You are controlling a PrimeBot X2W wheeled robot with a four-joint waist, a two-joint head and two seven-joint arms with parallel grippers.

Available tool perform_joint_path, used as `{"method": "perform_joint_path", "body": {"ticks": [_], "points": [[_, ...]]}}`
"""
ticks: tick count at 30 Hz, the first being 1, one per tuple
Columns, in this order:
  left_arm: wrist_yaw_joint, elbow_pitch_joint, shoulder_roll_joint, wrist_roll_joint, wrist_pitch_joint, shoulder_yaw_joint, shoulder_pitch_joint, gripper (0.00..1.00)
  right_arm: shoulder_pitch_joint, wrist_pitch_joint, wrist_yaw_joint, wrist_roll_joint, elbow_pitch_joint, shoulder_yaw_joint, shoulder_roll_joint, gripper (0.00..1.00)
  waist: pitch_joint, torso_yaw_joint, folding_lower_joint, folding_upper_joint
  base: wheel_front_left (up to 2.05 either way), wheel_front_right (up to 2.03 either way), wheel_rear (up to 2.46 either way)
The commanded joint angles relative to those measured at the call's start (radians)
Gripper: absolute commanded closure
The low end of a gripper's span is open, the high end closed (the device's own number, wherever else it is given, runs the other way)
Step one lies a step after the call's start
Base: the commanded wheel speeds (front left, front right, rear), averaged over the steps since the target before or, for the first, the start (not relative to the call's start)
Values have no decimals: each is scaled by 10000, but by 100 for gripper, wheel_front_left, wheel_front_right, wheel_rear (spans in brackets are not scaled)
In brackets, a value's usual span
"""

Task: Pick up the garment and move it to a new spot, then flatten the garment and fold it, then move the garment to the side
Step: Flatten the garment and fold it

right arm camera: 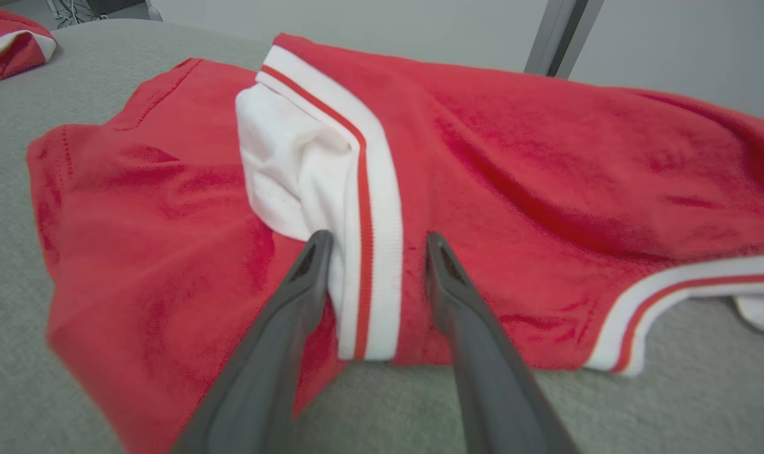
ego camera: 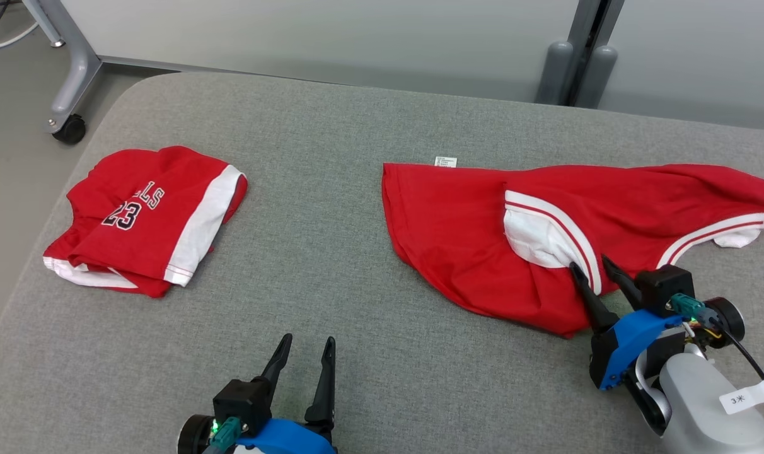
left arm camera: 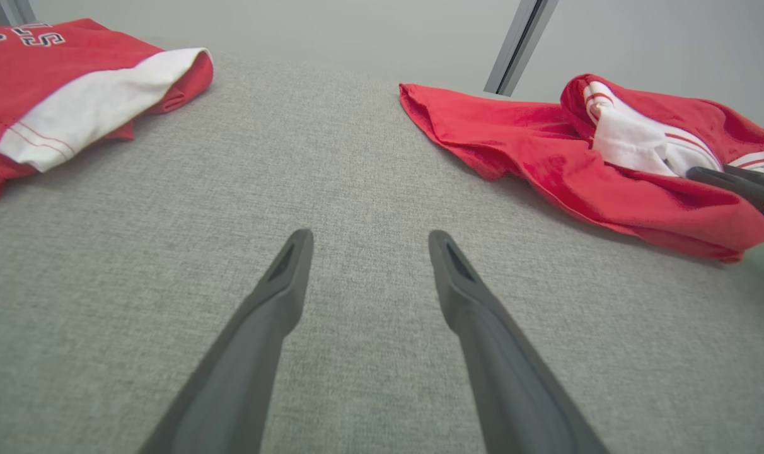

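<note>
Now the right gripper (right arm camera: pixel 379 238) straddles the shirt's (right arm camera: pixel 546 157) striped trim (right arm camera: pixel 364 208), jaws spread; the left gripper (left arm camera: pixel 369 239) gapes idle. Catching one layer only could bunch it.

Left gripper (ego camera: pixel 307 339), right gripper (ego camera: pixel 590 262): jaws apart.

Grey padded table (ego camera: pixel 331 157): a wide bare lane runs from six to twelve o'clock through the middle. A folded red jersey (ego camera: pixel 149 221) blocks nine o'clock. A spread red garment (ego camera: pixel 445 233) fills three o'clock, with the right gripper (ego camera: pixel 589 262) set on its near edge at four.
</note>
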Motion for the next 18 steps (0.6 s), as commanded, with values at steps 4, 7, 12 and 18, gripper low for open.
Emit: {"method": "perform_joint_path", "body": {"ticks": [4, 7, 12, 18], "points": [[76, -26, 4, -26, -28, 37, -95, 0, -87, -30, -3, 140, -571, -51, -50, 100, 4, -65, 1, 0, 0, 0, 0], [41, 16, 4, 51, -27, 78, -18, 0, 44, -28, -3, 280, -1117, -182, -210, 100, -126, -218, 1, 0, 0, 0, 0], [-99, 165, 4, 124, -28, 114, 127, 0, 198, -30, -3, 645, -1974, -355, -535, 100, -493, -571, 1, 0, 0, 0, 0], [-198, 299, 6, 124, -27, 150, 380, 0, 696, -29, -3, 1507, -2781, -527, -904, 100, -1130, -1047, 1, 0, 0, 0, 0]]}}
